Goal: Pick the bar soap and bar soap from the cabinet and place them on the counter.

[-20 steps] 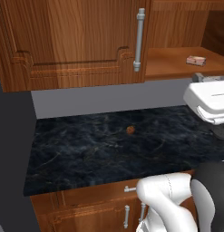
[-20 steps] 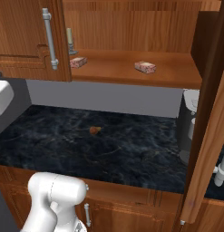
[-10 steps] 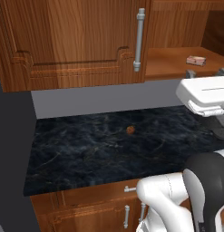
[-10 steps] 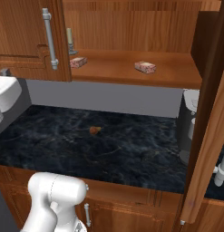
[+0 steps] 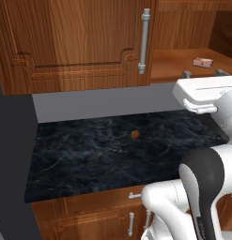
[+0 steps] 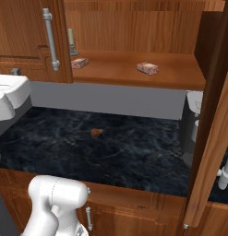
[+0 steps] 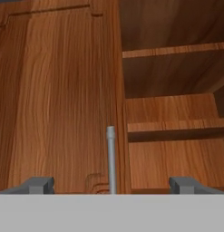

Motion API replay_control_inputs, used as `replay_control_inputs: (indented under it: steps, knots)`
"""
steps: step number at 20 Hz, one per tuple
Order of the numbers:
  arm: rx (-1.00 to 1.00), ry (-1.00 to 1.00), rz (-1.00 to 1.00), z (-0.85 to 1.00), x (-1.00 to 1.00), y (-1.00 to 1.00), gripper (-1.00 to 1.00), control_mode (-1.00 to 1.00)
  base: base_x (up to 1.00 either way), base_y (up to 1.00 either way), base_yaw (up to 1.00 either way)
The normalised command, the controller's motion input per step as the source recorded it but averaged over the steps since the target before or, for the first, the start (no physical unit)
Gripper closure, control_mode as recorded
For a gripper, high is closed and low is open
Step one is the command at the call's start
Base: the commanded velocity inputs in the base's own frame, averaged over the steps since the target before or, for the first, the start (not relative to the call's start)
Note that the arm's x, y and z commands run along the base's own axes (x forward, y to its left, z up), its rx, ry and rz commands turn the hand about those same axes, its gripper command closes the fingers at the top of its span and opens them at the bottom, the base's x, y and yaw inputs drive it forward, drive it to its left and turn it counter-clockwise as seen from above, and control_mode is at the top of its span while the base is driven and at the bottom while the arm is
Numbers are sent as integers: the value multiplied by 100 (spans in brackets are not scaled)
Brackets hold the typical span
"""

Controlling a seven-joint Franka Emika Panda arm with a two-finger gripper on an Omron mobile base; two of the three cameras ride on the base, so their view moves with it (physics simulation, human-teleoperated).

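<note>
Left base view: the cabinet hangs above the counter, its left door shut with a long silver bar handle at the door's right edge; to the right of that door the compartment stands open, and one bar soap lies flat on its wooden shelf, towards the back right. A small round brown lump sits on the black marble-look slab, well apart from the soap, and a grey wall strip runs between cabinet and counter, with lower wooden drawers beneath. Right base view: the same shelf holds two bars, one bar soap at the left just beside a pale candle on its holder, the other near the middle, the two well apart; the right cabinet door is swung open towards the camera, and a grey appliance stands on the counter at the right. Hand view: the gripper faces the closed door and its handle, fingertips spread wide with nothing between them, the open compartment's shelves to the right.
</note>
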Motion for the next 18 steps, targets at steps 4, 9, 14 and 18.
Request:
replay_control_inputs:
  steps: [4,9,14,18]
  knots:
    - [0,0,0,-6,32,3,-100,-100,0,0,0]
    - [0,-1,0,0,25,1,-100,-100,0,0,0]
    - [0,-1,0,0,24,0,-100,-100,0,0,0]
    - [0,0,0,0,30,3,-100,-100,0,0,0]
